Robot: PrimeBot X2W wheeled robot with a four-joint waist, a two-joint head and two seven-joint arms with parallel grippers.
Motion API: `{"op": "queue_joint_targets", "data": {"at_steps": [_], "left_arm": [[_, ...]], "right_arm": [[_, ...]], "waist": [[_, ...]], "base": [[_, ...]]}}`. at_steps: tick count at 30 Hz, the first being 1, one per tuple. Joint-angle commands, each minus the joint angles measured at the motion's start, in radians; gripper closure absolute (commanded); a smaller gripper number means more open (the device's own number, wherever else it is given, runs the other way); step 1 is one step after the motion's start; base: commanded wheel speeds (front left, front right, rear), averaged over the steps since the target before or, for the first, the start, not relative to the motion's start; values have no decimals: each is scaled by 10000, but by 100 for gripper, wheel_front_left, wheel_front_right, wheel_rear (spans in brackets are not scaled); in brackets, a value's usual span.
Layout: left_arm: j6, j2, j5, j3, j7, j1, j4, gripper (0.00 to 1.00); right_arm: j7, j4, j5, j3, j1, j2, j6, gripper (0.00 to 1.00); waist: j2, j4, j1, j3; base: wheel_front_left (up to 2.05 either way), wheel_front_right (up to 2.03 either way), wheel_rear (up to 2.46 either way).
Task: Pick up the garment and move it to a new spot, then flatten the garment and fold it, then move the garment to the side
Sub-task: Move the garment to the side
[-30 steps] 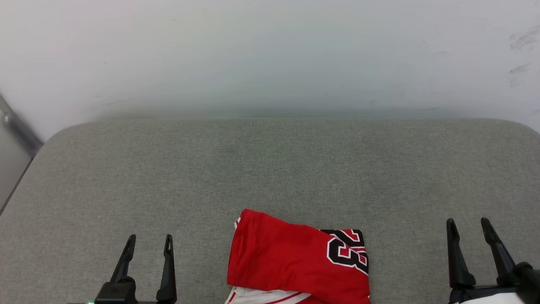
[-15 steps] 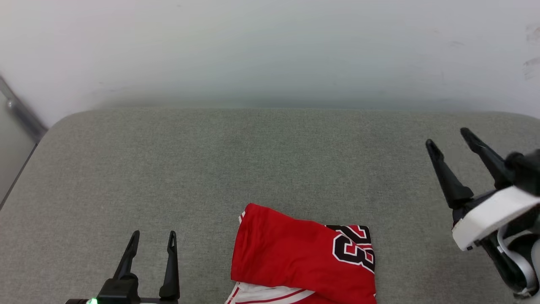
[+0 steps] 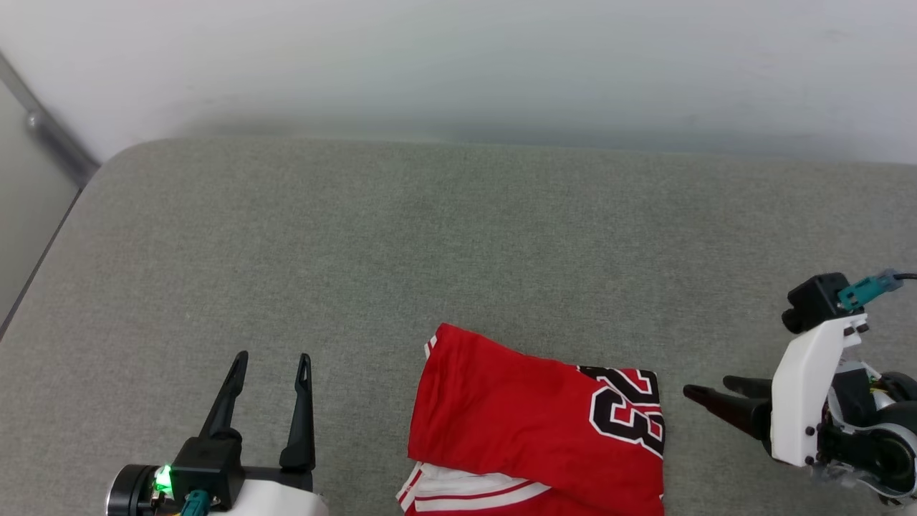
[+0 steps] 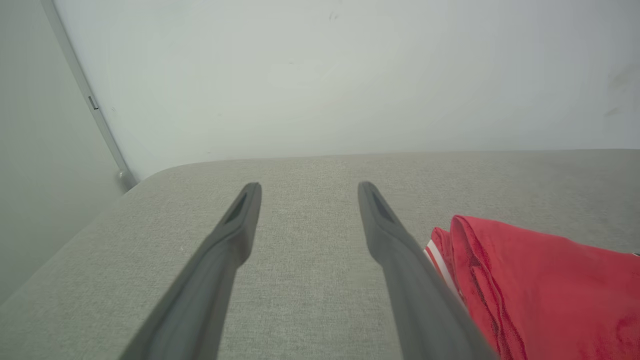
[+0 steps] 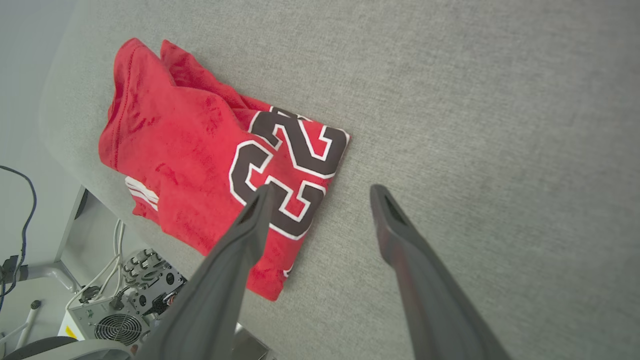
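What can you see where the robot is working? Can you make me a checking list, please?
Surface: grey fabric surface, flat, rounded at the far left corner.
Job's things: red jersey T-shirt, loosely folded at the near edge, number 23 on top, white striped sleeve poking out underneath.
Clutter: nothing seen.
Grippers: left gripper open, empty, left of the shirt; right gripper open, empty, pointing at the shirt's right edge, apart from it.
Cables: teal plug on the right wrist; white cables hanging below the surface edge.
Surroundings: pale wall behind, grey rail at the left, fan box underneath.
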Motion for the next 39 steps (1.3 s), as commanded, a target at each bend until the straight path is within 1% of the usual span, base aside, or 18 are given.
{"op": "queue_joint_targets", "data": {"at_steps": [1,5,11,15,16,18,19,20,24,28,32,36,39], "left_arm": [[-16,8,-50,-9,-23,-217,-26,0],[-61,-4,-61,-87,-23,-514,-52,0],[-74,-21,-121,-183,-23,-896,9,0],[-111,-27,-132,-227,-23,-1102,50,0],[-120,-32,-146,-262,-23,-1214,97,0],[-88,-35,-147,-291,-23,-1255,125,0],[-71,-37,-141,-313,-23,-1256,138,0],[-55,-40,-153,-322,-23,-1249,151,0],[-10,-42,-159,-323,-23,-1057,204,0],[54,-45,-170,-297,-23,-838,220,0],[74,-46,-199,-268,-23,-601,212,0],[118,-45,-250,-245,-23,-490,153,0],[157,-48,-302,-183,-23,-432,65,0]], "right_arm": [[214,108,176,19,147,154,0,0],[492,503,406,189,417,412,0,0],[204,1186,646,492,364,889,0,0],[65,1673,664,944,237,1113,-3,0],[-59,2087,575,1326,216,1222,-8,0],[-162,2317,552,1597,214,1271,-10,0],[-257,2354,537,1732,206,1256,-10,65],[-365,2394,519,1834,175,1217,-10,100],[-967,2147,504,2207,-120,926,-7,100],[-1581,1501,431,2587,-690,455,-2,100],[-1736,867,537,2985,-1141,-30,-2,100],[-1535,166,444,3291,-1607,-799,0,100],[-1286,-283,327,3445,-1986,-1437,-2,100]], "waist": [[0,257,-1,352],[0,507,-1,813],[0,821,-1,1365],[0,961,-1,1628],[0,1044,-1,1744],[0,1082,-1,1771],[0,1098,-1,1773],[0,1108,-1,1760],[0,1047,-1,1514],[0,767,-1,1083],[0,214,-1,652],[0,-490,-1,489],[0,-1158,-1,555]], "base": [[0,0,0],[0,0,0],[0,0,0],[0,0,0],[0,0,0],[0,0,0],[0,0,0],[0,0,0],[0,0,0],[0,0,0],[0,0,0],[0,0,0],[0,0,0]]}}
